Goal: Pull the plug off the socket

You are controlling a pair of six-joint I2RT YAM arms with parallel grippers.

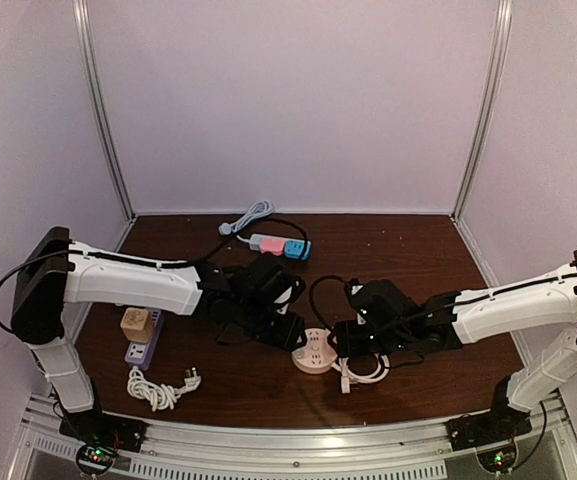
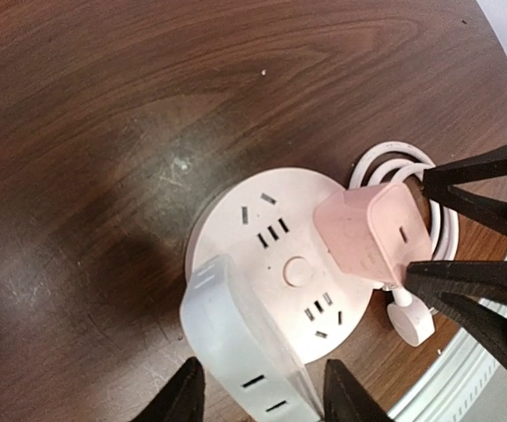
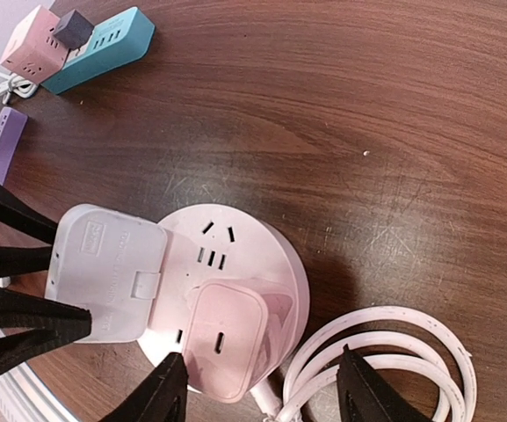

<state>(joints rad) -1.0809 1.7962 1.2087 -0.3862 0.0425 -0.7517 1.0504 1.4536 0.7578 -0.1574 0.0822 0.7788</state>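
A round pale pink socket (image 1: pixel 313 355) lies on the dark wood table, also seen in the left wrist view (image 2: pixel 271 242) and the right wrist view (image 3: pixel 235 246). Two plugs sit in it. A white block plug (image 2: pixel 240 343) (image 3: pixel 104 272) stands between the fingers of my open left gripper (image 2: pixel 266 400) (image 1: pixel 293 330). A pink charger plug (image 3: pixel 227 343) (image 2: pixel 372 233) stands between the fingers of my open right gripper (image 3: pixel 266 387) (image 1: pixel 346 340), with a wide gap on its right side. Both grippers meet over the socket from opposite sides.
A coiled white cable (image 3: pixel 394 360) (image 1: pixel 363 372) lies right of the socket. A pink and blue power strip (image 1: pixel 280 245) sits at the back. A purple strip (image 1: pixel 143 345) with a wooden cube (image 1: pixel 136 322) and a white cord bundle (image 1: pixel 153 390) lie front left.
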